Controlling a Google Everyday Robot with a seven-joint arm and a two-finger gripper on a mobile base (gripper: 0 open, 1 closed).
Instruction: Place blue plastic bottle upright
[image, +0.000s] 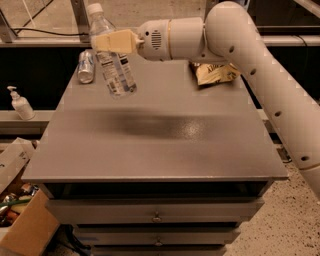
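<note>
The blue plastic bottle (113, 57) is a clear ribbed bottle with a white cap and a white label. It hangs in the air over the far left part of the grey table (155, 145), cap up and tilted slightly left. My gripper (111, 42) is shut on the bottle just below its neck, reaching in from the right on the white arm (240, 55).
A silver can (86, 66) lies on its side at the table's far left corner. A crumpled snack bag (215, 74) lies at the far right under the arm. A white pump bottle (20, 104) stands on a ledge to the left. Cardboard boxes (20, 220) sit on the floor at lower left.
</note>
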